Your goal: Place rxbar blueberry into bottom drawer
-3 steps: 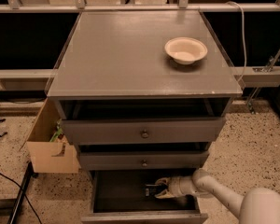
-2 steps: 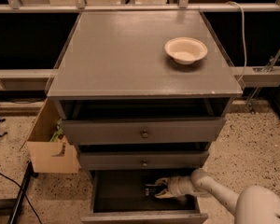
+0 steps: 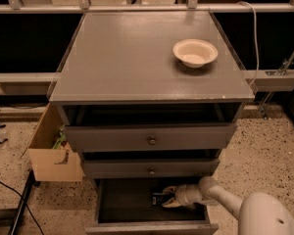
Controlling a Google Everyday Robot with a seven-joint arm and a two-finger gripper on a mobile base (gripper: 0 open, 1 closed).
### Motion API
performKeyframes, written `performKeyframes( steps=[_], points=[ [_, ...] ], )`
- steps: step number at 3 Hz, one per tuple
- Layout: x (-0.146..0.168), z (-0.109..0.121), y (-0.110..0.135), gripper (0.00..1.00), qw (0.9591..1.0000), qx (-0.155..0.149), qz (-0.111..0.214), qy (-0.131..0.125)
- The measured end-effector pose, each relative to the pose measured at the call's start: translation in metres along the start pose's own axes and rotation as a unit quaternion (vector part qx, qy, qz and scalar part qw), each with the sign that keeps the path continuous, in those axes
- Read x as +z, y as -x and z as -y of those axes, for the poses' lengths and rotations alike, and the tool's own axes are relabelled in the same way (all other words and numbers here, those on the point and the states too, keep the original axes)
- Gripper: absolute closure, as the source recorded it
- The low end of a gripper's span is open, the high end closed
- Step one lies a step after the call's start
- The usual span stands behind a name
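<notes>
My gripper [image 3: 164,198] reaches from the lower right into the open bottom drawer [image 3: 152,226] of the dark grey cabinet. It sits low over the drawer's dark floor, right of centre. Its two pale fingers [image 3: 169,190] are closed on the rxbar blueberry [image 3: 156,199], a small dark bar with light markings that sticks out to the left of the fingertips. Most of the bar is hard to make out against the dark interior. I cannot tell whether the bar touches the drawer floor.
A cream-white bowl [image 3: 195,52] sits on the cabinet top [image 3: 132,58] at the right rear. The two upper drawers [image 3: 151,140] with round knobs are slightly open above my arm. An open cardboard box [image 3: 51,155] stands on the floor to the left. A cable [image 3: 10,190] lies on the floor.
My arm has shifted slightly left inside the bottom drawer. The gripper and the bar stay in almost the same spot.
</notes>
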State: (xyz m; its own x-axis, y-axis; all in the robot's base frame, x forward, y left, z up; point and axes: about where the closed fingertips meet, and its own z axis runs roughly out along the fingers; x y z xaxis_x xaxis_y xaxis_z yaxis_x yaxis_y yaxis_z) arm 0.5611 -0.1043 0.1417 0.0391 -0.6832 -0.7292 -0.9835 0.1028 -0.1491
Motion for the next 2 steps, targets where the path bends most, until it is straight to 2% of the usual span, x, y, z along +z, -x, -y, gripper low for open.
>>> performKeyframes(
  steps=[2],
  points=[
    [0.0085,-0.0003,-0.0086,1.0,0.9999,0.011,-0.008,0.006]
  ],
)
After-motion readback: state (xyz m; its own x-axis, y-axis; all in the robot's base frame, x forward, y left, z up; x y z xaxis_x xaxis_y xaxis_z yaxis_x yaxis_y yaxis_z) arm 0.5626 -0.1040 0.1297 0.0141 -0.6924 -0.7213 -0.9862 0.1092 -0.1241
